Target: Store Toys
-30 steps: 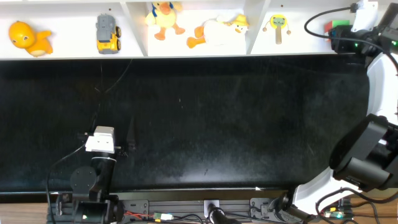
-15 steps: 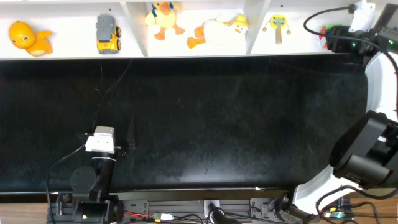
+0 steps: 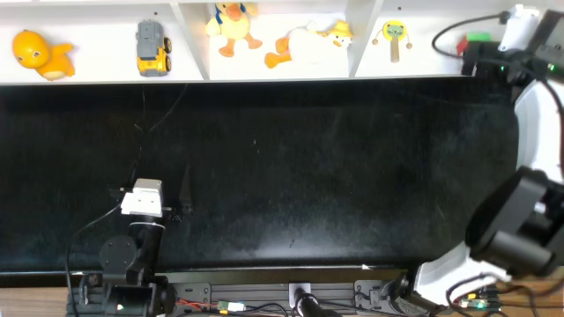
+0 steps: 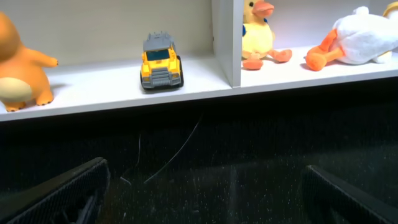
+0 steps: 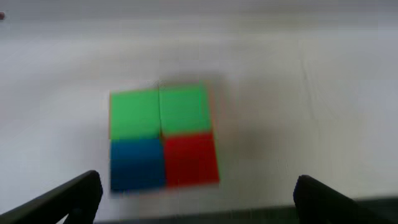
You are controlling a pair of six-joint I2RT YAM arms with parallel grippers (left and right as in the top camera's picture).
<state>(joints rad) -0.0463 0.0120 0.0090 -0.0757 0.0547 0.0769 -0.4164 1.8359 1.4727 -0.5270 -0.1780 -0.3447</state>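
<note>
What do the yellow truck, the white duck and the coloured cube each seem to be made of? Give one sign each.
Yellow truck: probably hard moulded plastic; smooth, crisp edges.
White duck: likely plush fabric; soft, slumped shape.
Coloured cube: seemingly plastic; flat solid-colour squares, though unsure.

Along the far white shelf (image 3: 264, 72), an orange dinosaur-like figure, a toy truck (image 3: 152, 46), a yellow duck (image 3: 233, 26), a white duck (image 3: 308, 44) and a rattle (image 3: 393, 37) are set left to right; a green block (image 3: 478, 38) is seen beside the right arm (image 3: 529, 114).
</note>
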